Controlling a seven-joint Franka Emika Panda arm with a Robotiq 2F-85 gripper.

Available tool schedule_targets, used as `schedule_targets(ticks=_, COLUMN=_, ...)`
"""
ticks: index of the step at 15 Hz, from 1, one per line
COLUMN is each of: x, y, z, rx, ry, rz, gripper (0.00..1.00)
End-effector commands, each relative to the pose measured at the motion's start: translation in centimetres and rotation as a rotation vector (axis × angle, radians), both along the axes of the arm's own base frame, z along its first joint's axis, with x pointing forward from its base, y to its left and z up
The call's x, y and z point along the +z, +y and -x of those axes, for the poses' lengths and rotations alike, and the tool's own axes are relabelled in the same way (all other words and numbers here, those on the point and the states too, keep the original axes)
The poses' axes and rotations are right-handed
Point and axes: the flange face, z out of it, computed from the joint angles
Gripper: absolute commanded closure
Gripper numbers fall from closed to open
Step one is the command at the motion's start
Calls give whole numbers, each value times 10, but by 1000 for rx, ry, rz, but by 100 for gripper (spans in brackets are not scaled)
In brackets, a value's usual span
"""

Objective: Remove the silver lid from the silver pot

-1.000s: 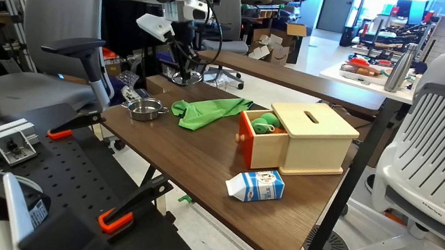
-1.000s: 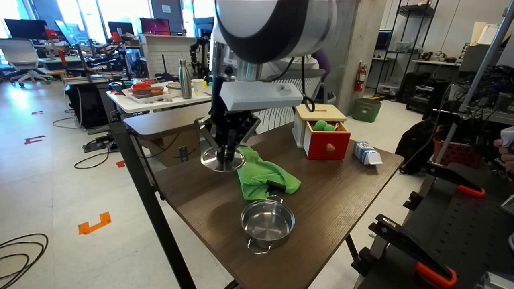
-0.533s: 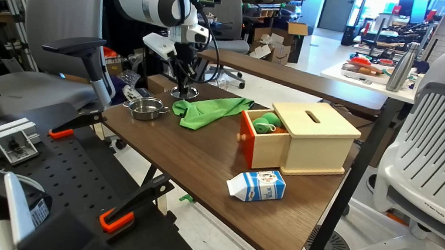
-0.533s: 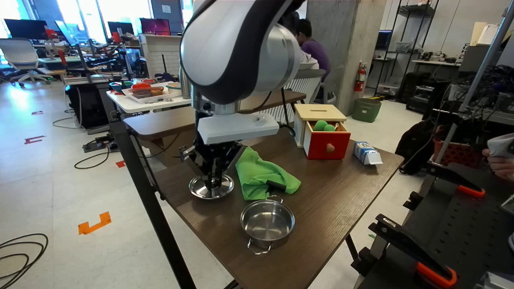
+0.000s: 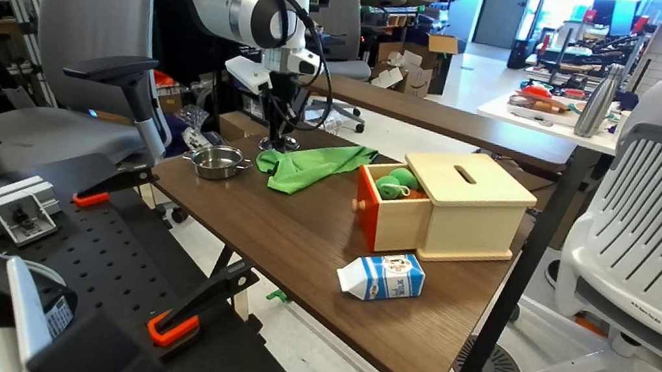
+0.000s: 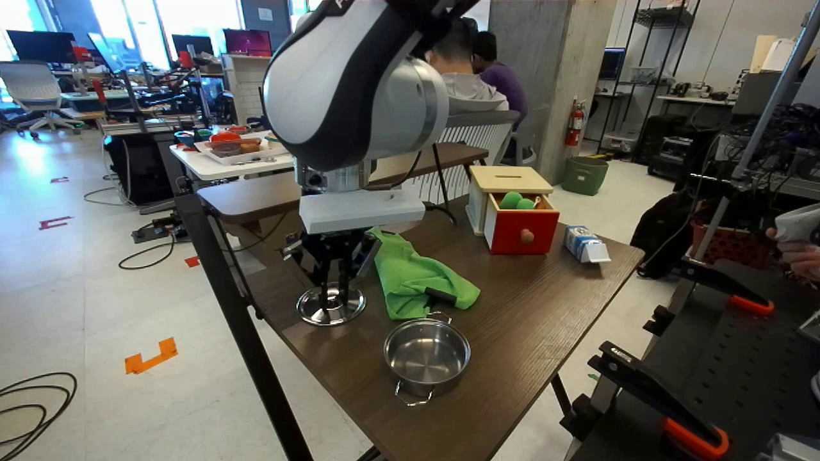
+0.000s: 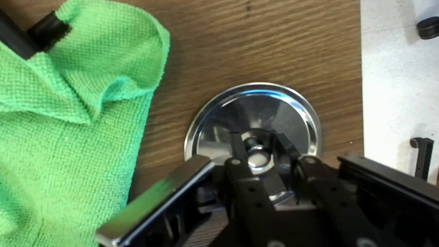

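In an exterior view, a green cloth [image 5: 311, 166] is lying on the brown wood-topped table [image 5: 272, 230], beside the round, shiny silver metal lid [image 5: 266, 143]; a blue-and-white milk carton [image 5: 382, 276] is resting on its side near the pale wooden box [image 5: 473, 224], whose pulled-out, red-fronted drawer [image 5: 400, 226] is holding green balls [image 5: 403, 177]. In an exterior view, the low, round silver metal pot [image 6: 427, 358] is standing uncovered just beside the cloth, apart from the lid. In the wrist view, the black gripper [image 7: 259, 150] is straddling the lid's knob [image 7: 259, 160], its fingers [image 7: 241, 175] standing apart; the lid is lying flat on the table, near the cloth.
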Motion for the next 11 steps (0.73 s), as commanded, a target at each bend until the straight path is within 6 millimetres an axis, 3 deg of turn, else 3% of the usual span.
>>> schedule_targets(ticks=1, x=6, y=-1, z=-12, rx=-19, ry=34, rz=-23, gripper=38)
schedule_targets(ticks=3, x=16, y=-2, z=-15, rx=-24, ry=36, rz=-28, gripper=24)
schedule_targets(ticks=6, x=49, y=-5, z=-12, rx=-12, ry=4, rz=-56, gripper=2)
schedule_targets(ticks=10, x=101, y=-24, z=7, rx=85, ry=-10, rz=-66, gripper=0)
schedule_targets(ticks=11, x=72, y=-8, z=-13, rx=42, ry=-31, rz=-43, gripper=0)
